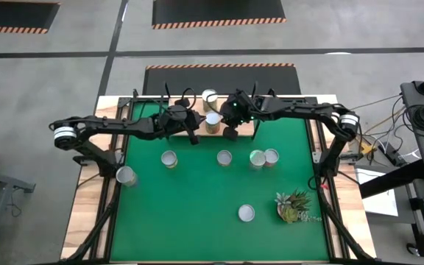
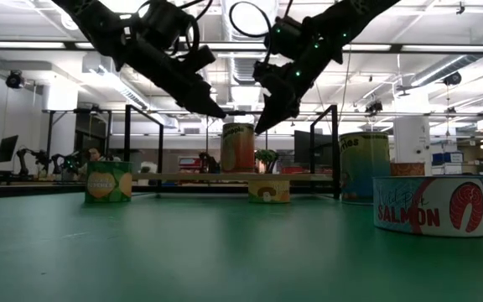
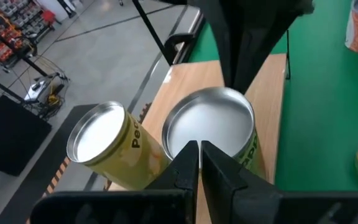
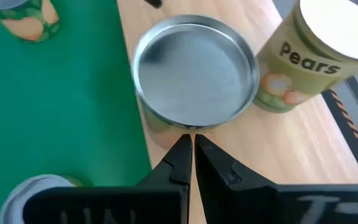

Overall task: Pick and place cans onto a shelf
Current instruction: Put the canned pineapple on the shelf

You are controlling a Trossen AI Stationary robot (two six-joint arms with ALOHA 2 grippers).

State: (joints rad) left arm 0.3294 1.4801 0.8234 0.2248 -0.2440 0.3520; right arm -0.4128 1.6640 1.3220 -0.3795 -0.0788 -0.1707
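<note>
High view, item 1: shelf (image 1: 197,125), light-wood board lying along the far edge of the green mat (image 1: 197,213), black brackets at its ends. 2 cans are standing upright on it: a pears can (image 1: 209,96) toward the far edge, and a second can (image 1: 213,120) just beside it at the near edge of the board.

Item 2: left gripper (image 1: 194,137), hovering just left of the near shelf can, fingers (image 3: 219,177) pressed together on nothing. Item 3: right gripper (image 1: 229,133), hovering just right of the same can, fingers (image 4: 210,163) likewise closed and empty. Both wrist views are looking down onto that can's silver top, its long axis vertical, fingertips above its rim and not touching it. Both arms are about equally near; each is crowding the other across this 1 can.

Item 4: loose cans on the mat, all upright: 1 mid-left (image 1: 168,159), 1 at centre (image 1: 224,157), 2 touching or nearly so (image 1: 258,158) (image 1: 271,157), 1 toward the near edge (image 1: 246,213), 1 just inside the mat's left edge.

Item 5: leafy plant (image 1: 294,206) at the near right corner, well apart from the shelf.

Judgement: the shelf cans appear placed; the next pick is calling for 1 arm to clear the other, open, and descend over a mat can.
</note>
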